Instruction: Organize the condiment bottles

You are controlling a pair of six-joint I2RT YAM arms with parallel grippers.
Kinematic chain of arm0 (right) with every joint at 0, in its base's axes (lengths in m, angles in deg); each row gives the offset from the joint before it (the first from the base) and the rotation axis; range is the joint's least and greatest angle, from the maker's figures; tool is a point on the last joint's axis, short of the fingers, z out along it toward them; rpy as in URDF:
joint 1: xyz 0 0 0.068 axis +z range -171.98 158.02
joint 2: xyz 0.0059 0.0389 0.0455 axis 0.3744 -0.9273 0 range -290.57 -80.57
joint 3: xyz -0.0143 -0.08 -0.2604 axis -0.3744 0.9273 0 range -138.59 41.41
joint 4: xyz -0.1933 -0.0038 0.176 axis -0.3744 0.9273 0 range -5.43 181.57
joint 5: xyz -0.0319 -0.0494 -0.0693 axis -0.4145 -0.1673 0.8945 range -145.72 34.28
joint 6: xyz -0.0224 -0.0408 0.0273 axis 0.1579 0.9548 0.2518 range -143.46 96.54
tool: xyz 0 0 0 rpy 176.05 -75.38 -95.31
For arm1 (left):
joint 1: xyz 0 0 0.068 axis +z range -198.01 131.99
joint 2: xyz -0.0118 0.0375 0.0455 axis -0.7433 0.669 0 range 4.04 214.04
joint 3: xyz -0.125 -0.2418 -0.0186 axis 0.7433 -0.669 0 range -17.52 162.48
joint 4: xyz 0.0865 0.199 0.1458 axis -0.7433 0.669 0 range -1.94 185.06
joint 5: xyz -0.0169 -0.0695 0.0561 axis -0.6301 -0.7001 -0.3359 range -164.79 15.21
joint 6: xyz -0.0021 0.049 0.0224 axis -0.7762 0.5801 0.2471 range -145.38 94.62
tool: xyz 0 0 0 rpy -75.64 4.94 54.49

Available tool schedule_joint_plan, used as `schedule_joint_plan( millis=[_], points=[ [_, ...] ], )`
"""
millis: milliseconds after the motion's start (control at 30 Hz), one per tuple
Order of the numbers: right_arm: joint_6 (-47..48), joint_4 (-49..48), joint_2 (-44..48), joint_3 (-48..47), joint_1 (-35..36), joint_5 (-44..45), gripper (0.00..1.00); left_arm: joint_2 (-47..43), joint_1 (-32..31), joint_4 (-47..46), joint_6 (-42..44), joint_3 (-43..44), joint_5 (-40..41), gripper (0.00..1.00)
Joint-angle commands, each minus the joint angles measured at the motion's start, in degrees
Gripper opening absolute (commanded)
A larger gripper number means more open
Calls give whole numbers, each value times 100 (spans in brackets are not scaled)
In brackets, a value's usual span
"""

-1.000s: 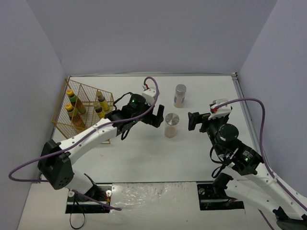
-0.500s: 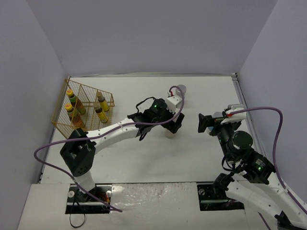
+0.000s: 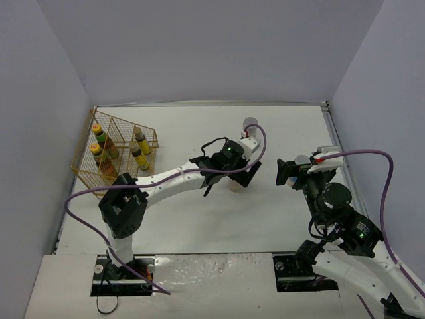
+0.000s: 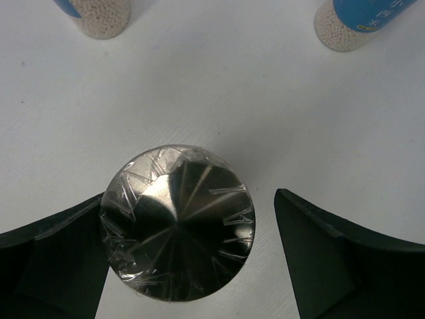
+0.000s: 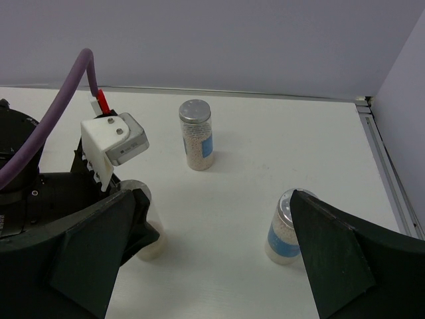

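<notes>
Left tool (image 4: 190,199) newly astride jar (image 4: 178,223)

The nearest jar (image 4: 178,222) has a mirror-bright metal lid under crinkled clear film. A second jar (image 4: 99,16) and a third jar (image 4: 352,26) have clear walls showing pale granules, with glossy blue labels. The worktop (image 4: 219,86) is smooth, matt white. The left gripper (image 4: 191,197) has matt black plastic fingers (image 4: 332,259). The rack (image 3: 123,121) is thin gold wire.
</notes>
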Motion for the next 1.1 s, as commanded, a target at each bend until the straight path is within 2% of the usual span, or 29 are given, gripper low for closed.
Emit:
schedule_joint_plan(
  millis=[0, 133, 267, 400, 467, 500, 567, 867, 1067],
  points=[
    [-19, -300, -114, -200, -38, 116, 100, -198, -45, 25, 28, 385, 259, 87],
    [-23, -300, -115, -189, -38, 110, 100, -190, -54, 15, 37, 384, 258, 77],
    [-40, -300, -65, -157, -38, 102, 100, -207, -71, 8, 37, 368, 250, 55],
    [-39, -300, -39, -131, -38, 94, 100, -357, -80, 99, 12, 250, 369, 22],
    [-41, -291, -46, -130, -38, 94, 100, -477, -80, 119, -5, 222, 453, 17],
    [-55, -299, -48, -130, -38, 86, 100, -629, -80, 174, -22, 159, 565, 8],
    [-58, -300, -56, -138, -38, 68, 100, -984, -71, 335, -33, 72, 820, 0],
    [-66, -384, -113, -191, -38, -40, 100, -2387, 244, 1598, -131, 331, 1739, 0],
    [-49, -483, -187, -191, -38, -132, 100, -3105, 1177, 2424, -398, 657, 1831, 0]
  ],
)
